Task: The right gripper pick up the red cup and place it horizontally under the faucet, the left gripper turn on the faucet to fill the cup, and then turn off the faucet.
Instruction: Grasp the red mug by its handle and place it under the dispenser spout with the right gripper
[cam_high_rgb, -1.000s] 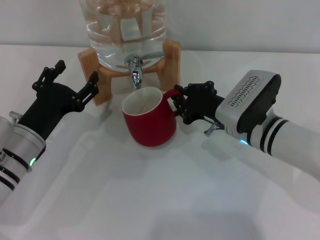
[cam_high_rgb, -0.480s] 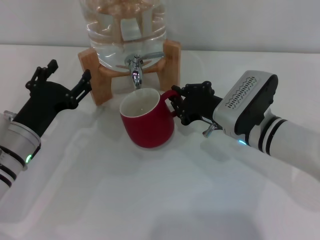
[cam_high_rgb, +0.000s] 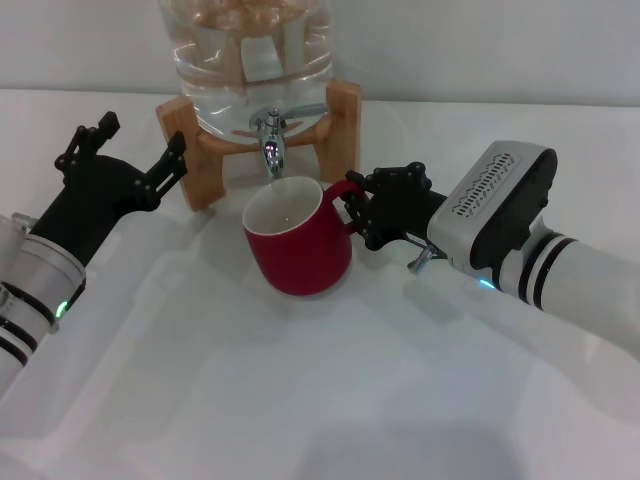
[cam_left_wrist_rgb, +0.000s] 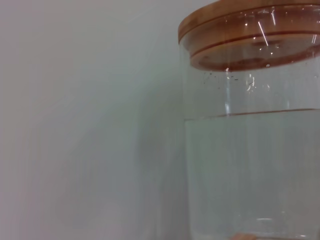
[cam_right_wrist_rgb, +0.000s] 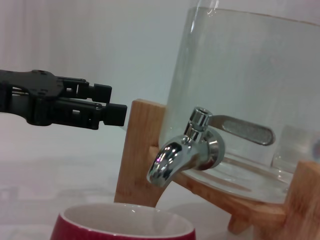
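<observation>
My right gripper (cam_high_rgb: 352, 208) is clenched on the handle of the red cup (cam_high_rgb: 298, 238), so the cup's body sits just beyond my fingertips, toward my left side, upright with its cream-white mouth facing up. It rests on the white table (cam_high_rgb: 300, 380). Directly above the far rim of the cup, ahead of and a little higher than my right claw, hangs the spout of the faucet (cam_high_rgb: 270, 140); in the right wrist view the chrome spout (cam_right_wrist_rgb: 172, 157) points down over the cup's rim (cam_right_wrist_rgb: 125, 225), with a clear gap between them. No water stream shows.

The faucet is set in the clear water jug (cam_high_rgb: 245, 50), which stands on the wooden stand (cam_high_rgb: 340, 125); the jug holds water and carries a wooden lid (cam_left_wrist_rgb: 250, 30).

My left gripper (cam_high_rgb: 125, 150) hovers with its prongs spread wide and nothing between them. It sits just beside the stand's near post, on the side away from the cup, apart from the faucet's lever and not touching it.
</observation>
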